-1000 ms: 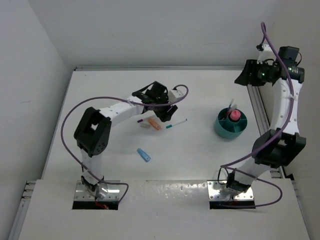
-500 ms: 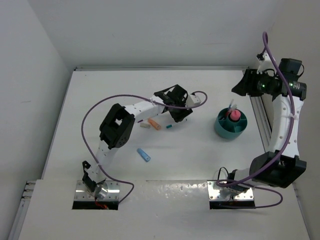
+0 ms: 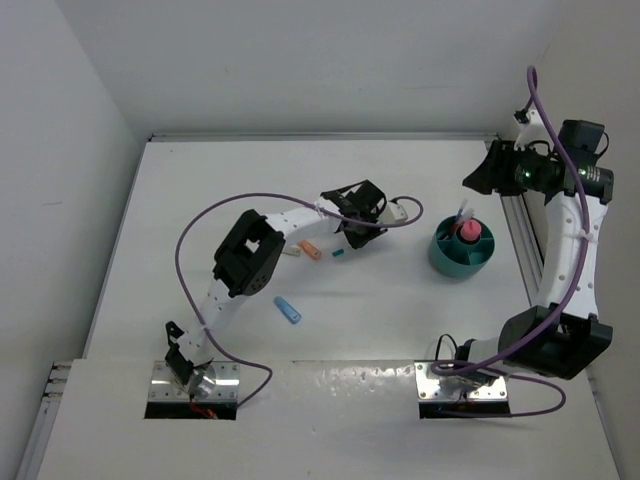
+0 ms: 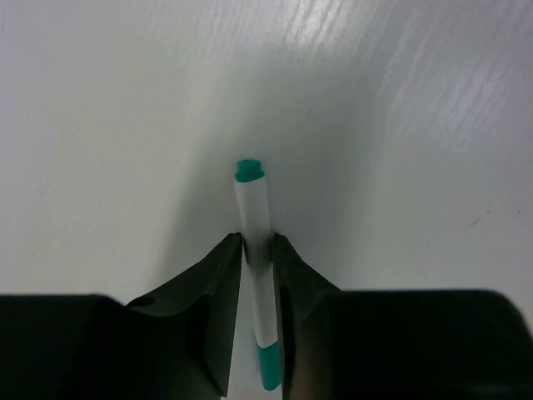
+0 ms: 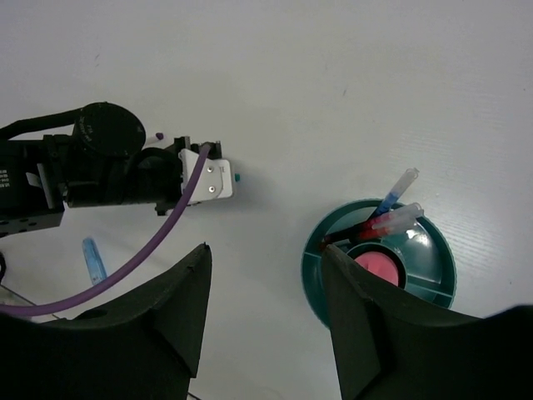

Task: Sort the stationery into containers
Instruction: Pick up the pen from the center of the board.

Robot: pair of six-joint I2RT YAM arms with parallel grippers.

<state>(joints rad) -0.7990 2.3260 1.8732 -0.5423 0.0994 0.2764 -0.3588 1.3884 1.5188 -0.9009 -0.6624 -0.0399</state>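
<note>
Two arms work a white table. The right gripper hangs wide and empty above the teal organiser cup, which holds a pink marker and red and blue pens. The left gripper, well to the cup's left, pinches the white barrel of a teal pen lying flat on the table. With one end jutting past the fingertips, a slow, level lift should stop it pivoting. An orange stick, blue stick and eraser lie nearby.
</note>
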